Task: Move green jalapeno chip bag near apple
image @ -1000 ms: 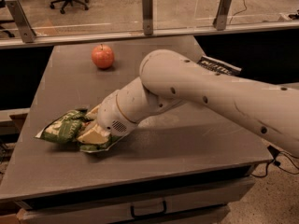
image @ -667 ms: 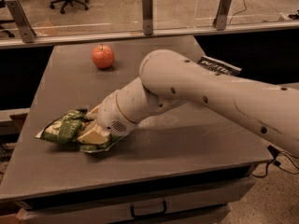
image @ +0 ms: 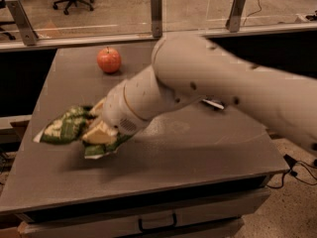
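The green jalapeno chip bag (image: 63,128) is crumpled at the front left of the grey table (image: 198,148). My gripper (image: 100,131) is at the bag's right end, with its cream fingers (image: 101,133) closed on the foil, holding it slightly off the tabletop over a shadow. The red-orange apple (image: 109,60) stands at the back left of the table, well beyond the bag and apart from it. My arm (image: 208,78) reaches in from the right across the table's middle.
A sliver of a dark bag with a white edge (image: 214,103) shows behind my arm at the table's right. A glass barrier on metal posts (image: 156,14) runs along the back edge. A drawer handle (image: 157,224) sits below the front edge.
My arm has risen and swung higher over the table. The green bag has come up a little with the gripper and shifted slightly to the left. The apple has not moved.
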{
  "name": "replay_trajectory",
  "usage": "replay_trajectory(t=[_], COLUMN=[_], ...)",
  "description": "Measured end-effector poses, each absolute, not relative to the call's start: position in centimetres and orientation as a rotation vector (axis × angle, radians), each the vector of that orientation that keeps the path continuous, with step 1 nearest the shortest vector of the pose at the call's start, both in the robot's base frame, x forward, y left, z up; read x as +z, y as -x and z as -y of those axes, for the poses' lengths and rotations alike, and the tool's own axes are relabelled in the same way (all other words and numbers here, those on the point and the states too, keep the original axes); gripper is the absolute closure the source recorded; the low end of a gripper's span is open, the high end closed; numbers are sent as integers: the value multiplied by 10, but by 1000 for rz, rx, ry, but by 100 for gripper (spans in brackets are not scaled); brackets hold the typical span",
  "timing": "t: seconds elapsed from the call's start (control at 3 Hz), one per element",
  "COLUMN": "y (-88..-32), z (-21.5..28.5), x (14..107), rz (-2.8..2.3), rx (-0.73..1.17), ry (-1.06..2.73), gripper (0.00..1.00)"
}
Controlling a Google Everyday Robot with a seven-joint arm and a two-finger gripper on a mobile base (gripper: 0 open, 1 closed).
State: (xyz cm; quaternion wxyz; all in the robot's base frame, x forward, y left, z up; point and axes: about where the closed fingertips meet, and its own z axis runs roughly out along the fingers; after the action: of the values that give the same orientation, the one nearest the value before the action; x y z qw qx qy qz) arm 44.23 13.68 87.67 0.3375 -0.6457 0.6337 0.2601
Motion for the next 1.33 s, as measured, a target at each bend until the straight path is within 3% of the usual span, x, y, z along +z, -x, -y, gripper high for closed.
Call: replay_trajectory(t=[0.67, 1.0, 1.33], y=[-430, -459, -519], z=[-142, -127, -88], x=[912, 932, 977], rz=[-1585, -1526, -1422], rx=[581, 472, 311], ry=[1703, 1691, 1650], gripper=[58, 60, 92])
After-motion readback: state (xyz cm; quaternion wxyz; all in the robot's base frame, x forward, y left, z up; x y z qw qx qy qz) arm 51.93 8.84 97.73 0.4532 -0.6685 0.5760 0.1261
